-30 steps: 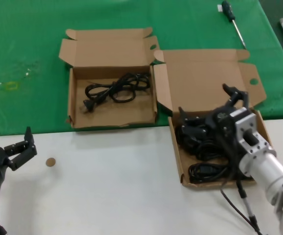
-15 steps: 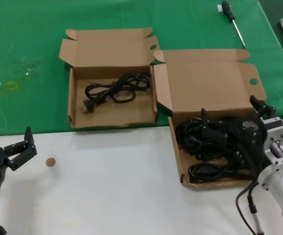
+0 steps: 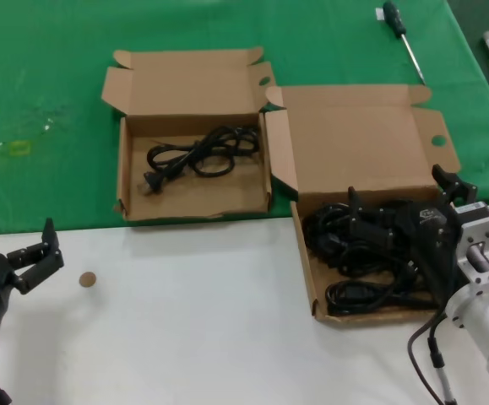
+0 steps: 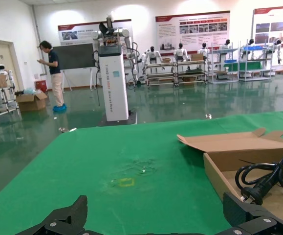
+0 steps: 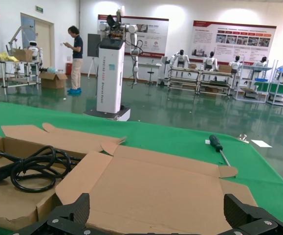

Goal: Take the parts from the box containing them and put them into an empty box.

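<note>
Left gripper (image 3: 35, 253) hangs over the white near part of the table (image 3: 185, 329), well apart from both boxes, fingers (image 3: 50, 234) spread and holding nothing. A small brown disc (image 3: 86, 279) lies on the table just beside it.

Two open brown cardboard boxes stand side by side where the green cloth (image 3: 41, 101) meets the white surface, their facing walls slightly apart.

Small box (image 3: 193, 207): narrow, shallow, lid folded back with rounded tabs. Contents: one cord (image 3: 198, 154), black, thin, loosely looped, plug end toward the box's left wall. It lies in the rear half; the front half of the floor is bare cardboard.

Large box (image 3: 358, 135): wider, with a broad lid folded back and side flaps out. Contents: a tangled heap of black cords (image 3: 354, 261) with moulded plugs, covering most of the floor. The loops overlap, so the count cannot be told.

Right gripper (image 3: 400, 207) sits low over the heap in the large box, fingers (image 3: 355, 204) spread, nothing pinched between them.

One black-handled screwdriver (image 3: 403, 38) lies on the cloth behind the large box, apart from it.
</note>
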Available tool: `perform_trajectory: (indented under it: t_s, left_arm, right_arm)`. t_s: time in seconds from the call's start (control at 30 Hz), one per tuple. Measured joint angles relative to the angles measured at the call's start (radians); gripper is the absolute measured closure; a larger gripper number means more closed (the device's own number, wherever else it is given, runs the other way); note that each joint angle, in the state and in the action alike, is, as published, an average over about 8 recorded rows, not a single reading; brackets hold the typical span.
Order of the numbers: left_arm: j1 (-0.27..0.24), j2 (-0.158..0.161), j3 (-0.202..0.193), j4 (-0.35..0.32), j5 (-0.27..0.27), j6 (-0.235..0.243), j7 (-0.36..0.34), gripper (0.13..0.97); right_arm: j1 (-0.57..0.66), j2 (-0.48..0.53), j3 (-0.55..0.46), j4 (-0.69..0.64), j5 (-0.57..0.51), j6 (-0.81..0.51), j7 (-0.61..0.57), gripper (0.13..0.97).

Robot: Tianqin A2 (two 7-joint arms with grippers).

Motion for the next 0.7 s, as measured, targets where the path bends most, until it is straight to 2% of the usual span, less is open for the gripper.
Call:
perform_trajectory:
  t_s: [0.7]
  left_arm:
    - [0.000,0.000,0.000,0.000,0.000,0.000,0.000,0.132]
  right_arm:
    - [0.000,0.000,0.000,0.000,0.000,0.000,0.000,0.129]
